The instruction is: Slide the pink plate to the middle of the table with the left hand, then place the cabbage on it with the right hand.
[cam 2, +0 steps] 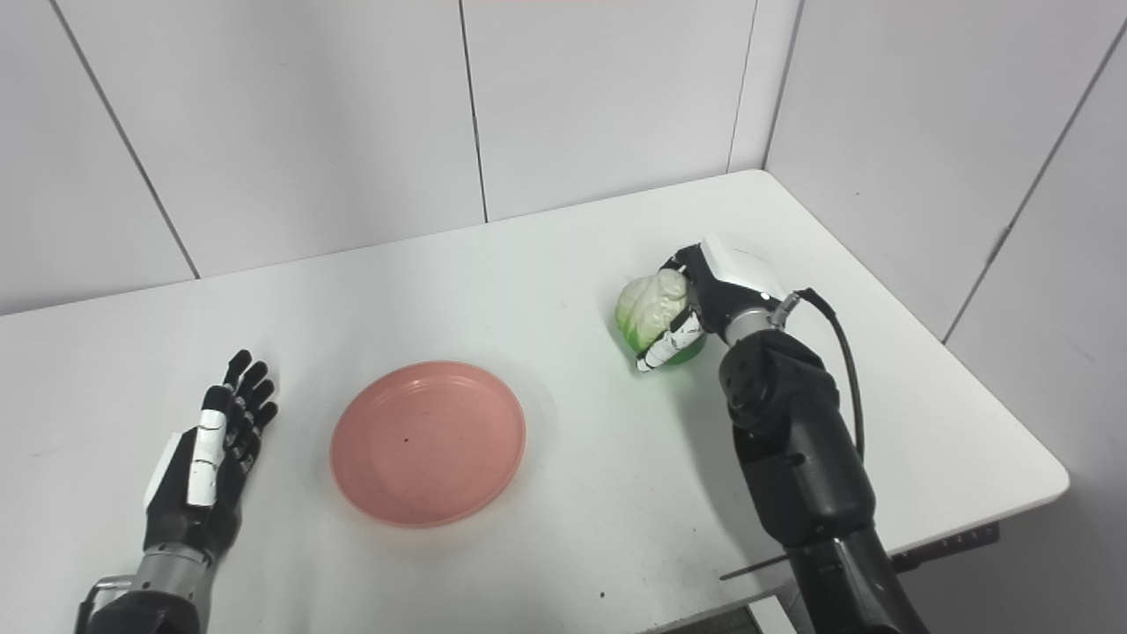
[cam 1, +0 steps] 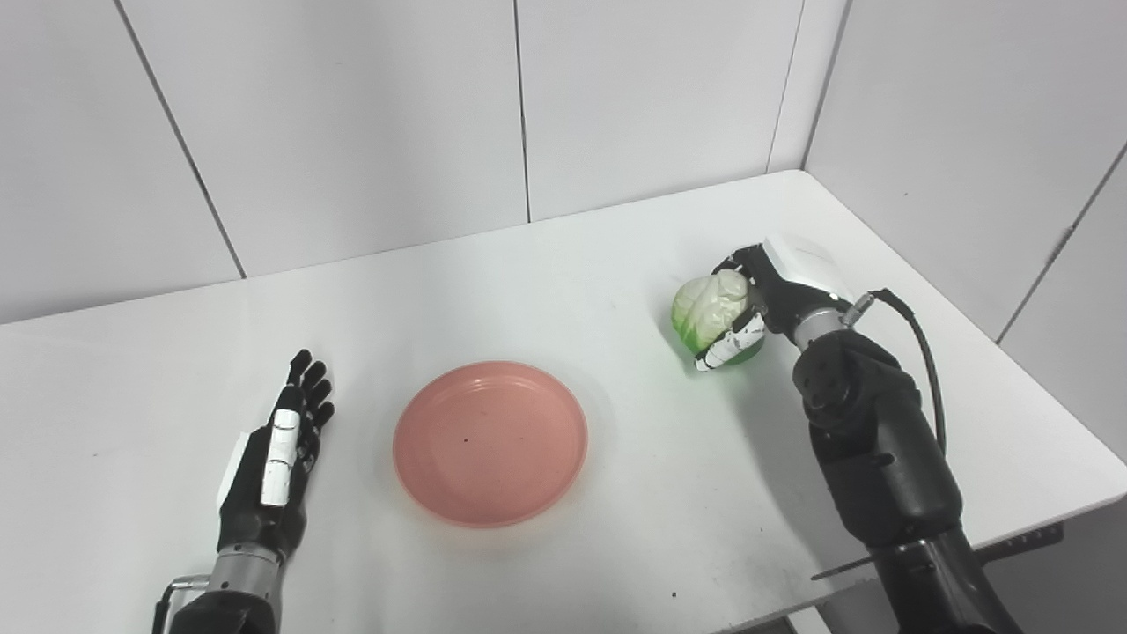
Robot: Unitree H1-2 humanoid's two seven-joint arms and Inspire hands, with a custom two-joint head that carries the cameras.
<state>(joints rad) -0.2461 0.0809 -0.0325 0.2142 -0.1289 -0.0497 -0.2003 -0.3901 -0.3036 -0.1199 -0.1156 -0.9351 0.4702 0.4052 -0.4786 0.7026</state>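
The pink plate lies flat near the middle of the white table, with nothing on it. My left hand rests a little to the plate's left, fingers straight and apart, holding nothing. At the right, the pale green and white cabbage sits low over the table, and my right hand is wrapped around it from the right, thumb across its front. I cannot tell whether the cabbage touches the table.
White wall panels stand behind the table and along its right side. The table's right edge and front right corner lie close to my right arm. A black cable loops beside the right wrist.
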